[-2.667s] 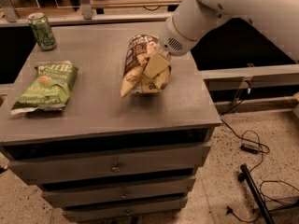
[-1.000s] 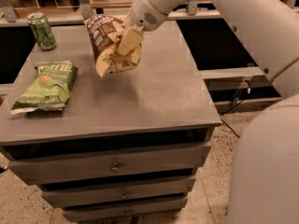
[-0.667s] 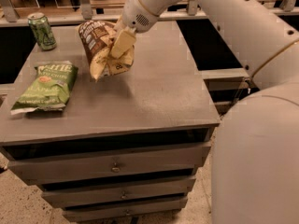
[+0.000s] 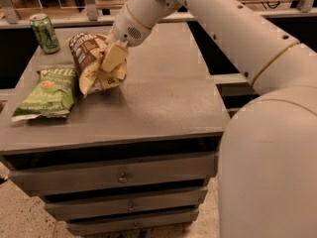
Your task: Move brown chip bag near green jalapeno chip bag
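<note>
The brown chip bag (image 4: 92, 62) has a dark brown top with white lettering and a pale yellow bottom. My gripper (image 4: 110, 58) is opening to release it upright at the table's left middle. The green jalapeno chip bag (image 4: 47, 92) lies flat on the table just left of the brown bag, their edges close together. I cannot tell whether the brown bag touches the tabletop.
A green drink can (image 4: 44, 32) stands at the far left corner of the grey table (image 4: 163, 93). Drawers (image 4: 119, 175) run below the tabletop's front edge. My white arm (image 4: 237, 48) stretches over the table's right side.
My gripper has carried the brown chip bag left across the table, from the middle to right beside the green bag.
</note>
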`<state>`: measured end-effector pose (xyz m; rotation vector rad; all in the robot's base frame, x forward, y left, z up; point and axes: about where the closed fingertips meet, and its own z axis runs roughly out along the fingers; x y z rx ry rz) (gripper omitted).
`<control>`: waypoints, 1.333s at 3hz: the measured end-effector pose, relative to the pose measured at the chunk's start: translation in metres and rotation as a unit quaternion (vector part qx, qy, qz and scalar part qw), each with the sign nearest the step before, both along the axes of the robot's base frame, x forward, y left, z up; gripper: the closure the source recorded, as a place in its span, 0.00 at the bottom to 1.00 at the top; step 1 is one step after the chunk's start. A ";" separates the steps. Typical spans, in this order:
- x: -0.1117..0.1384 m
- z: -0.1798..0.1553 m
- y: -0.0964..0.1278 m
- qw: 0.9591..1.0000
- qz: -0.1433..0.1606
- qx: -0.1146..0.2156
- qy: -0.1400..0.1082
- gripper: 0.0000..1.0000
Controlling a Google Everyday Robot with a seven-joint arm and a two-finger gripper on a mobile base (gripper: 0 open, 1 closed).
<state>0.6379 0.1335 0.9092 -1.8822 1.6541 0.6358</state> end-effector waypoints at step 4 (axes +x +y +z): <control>-0.021 0.034 -0.052 0.999 -0.018 0.017 -0.031 0.00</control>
